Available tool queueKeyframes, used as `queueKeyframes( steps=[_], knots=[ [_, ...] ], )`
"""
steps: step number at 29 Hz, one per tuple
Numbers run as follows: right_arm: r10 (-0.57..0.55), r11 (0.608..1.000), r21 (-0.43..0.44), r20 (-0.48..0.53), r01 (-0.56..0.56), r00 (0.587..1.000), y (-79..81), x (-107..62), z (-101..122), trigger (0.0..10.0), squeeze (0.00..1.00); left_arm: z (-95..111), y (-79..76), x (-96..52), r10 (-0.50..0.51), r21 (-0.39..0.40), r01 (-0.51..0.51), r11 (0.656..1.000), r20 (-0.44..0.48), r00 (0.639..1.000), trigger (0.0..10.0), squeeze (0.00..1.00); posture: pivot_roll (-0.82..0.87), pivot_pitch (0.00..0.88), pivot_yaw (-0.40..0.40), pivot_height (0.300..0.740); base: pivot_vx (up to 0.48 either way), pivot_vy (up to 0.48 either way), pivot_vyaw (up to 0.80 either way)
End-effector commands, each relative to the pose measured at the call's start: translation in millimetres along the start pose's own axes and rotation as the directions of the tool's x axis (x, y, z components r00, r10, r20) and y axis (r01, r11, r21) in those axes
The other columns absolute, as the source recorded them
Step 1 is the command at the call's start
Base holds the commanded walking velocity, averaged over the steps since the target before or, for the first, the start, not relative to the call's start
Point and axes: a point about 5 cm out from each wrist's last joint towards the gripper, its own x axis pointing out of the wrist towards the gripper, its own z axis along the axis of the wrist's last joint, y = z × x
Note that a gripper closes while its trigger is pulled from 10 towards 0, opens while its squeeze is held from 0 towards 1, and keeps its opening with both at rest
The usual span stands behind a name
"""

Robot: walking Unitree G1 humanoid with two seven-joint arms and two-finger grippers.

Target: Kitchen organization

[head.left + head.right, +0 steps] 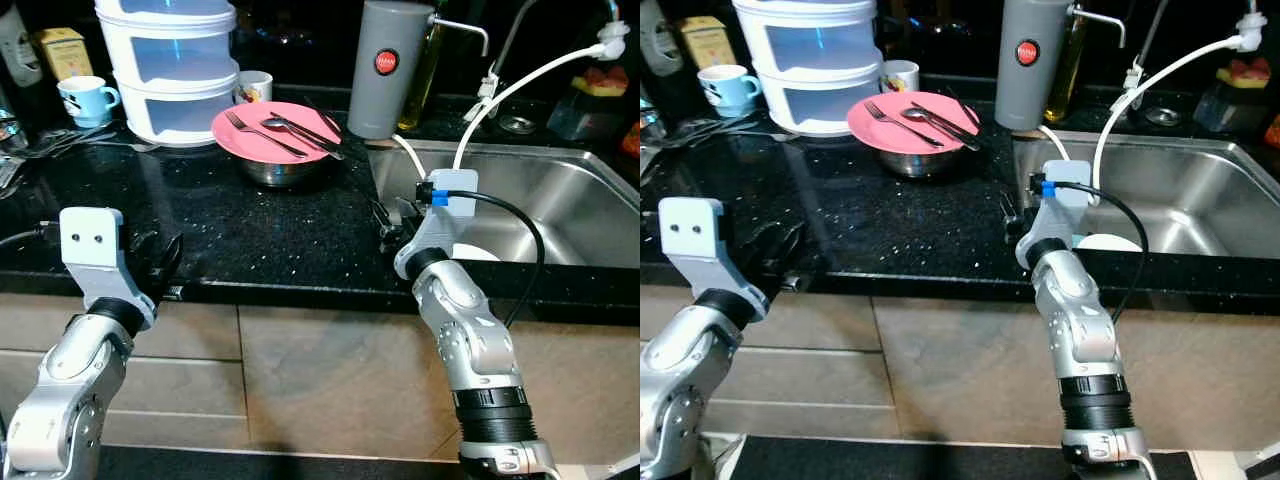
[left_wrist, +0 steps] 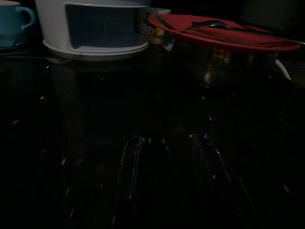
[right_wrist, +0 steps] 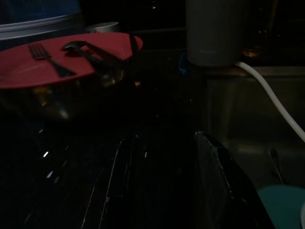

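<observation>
The pink plate (image 1: 278, 132) looks like thin, stiff plastic, light and slick. It rests as a lid on a steel bowl (image 1: 276, 170), so it can slide or tip if pushed from one side. On it lie a fork (image 1: 262, 134), a spoon (image 1: 290, 128) and dark chopsticks (image 1: 322, 131), all loose and likely to roll off if the plate tilts. My judgement is to lift the cutlery first, pinching each piece across its handle, then take the plate at its overhanging rim. The bowl is rigid, heavier and smooth, best held at its lip.

This stack sits just above the middle of the left eye view, on the black speckled surface (image 1: 250, 235). A white stacked container (image 1: 175, 70) stands just left of it and a grey canister (image 1: 388, 68) to its right.

The left gripper (image 1: 160, 262) hovers low over the surface's front edge, lower left, fingers apart and empty. The right gripper (image 1: 392, 222) sits right of centre beside the sink (image 1: 560, 200), fingers apart too, holding nothing.
</observation>
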Motion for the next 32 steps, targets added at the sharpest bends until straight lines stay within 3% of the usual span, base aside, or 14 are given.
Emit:
queueKeyframes(
  steps=[1, 7, 18, 32],
  knots=[
    [-0.023, 1.000, 0.011, -0.034, 0.023, 0.999, -4.4, -1.5, -6.3, 10.0, 0.00, -1.5, 2.9, -0.5, 0.006, 0.013, -0.006, 1.000, -0.010, 1.000, 10.0, 0.00, 0.00, 0.062, -0.039, 0.740, 0.412, 0.000, 0.00],
    [-0.028, 0.999, 0.020, -0.038, 0.029, 0.999, -5.0, -1.8, -7.0, 10.0, 0.00, -1.1, 3.3, -0.8, 0.004, 0.013, -0.004, 1.000, -0.010, 1.000, 10.0, 0.00, 0.00, 0.064, -0.035, 0.740, 0.414, 0.000, -0.59],
    [-0.027, 1.000, 0.009, -0.040, 0.028, 0.999, -5.1, -2.8, -8.0, 10.0, 0.00, -0.5, 1.8, -1.4, -0.001, 0.008, 0.001, 1.000, -0.010, 1.000, 10.0, 0.00, 0.01, 0.058, -0.034, 0.740, 0.396, 0.000, 0.00],
    [-0.042, 0.999, 0.005, -0.053, 0.043, 0.998, -9.4, -2.6, -9.2, 10.0, 0.00, 0.4, -1.6, -2.8, 0.007, -0.014, -0.006, 1.000, 0.008, 1.000, 10.0, 0.00, 0.01, 0.064, -0.036, 0.740, 0.000, 0.000, 0.00]
  ],
)
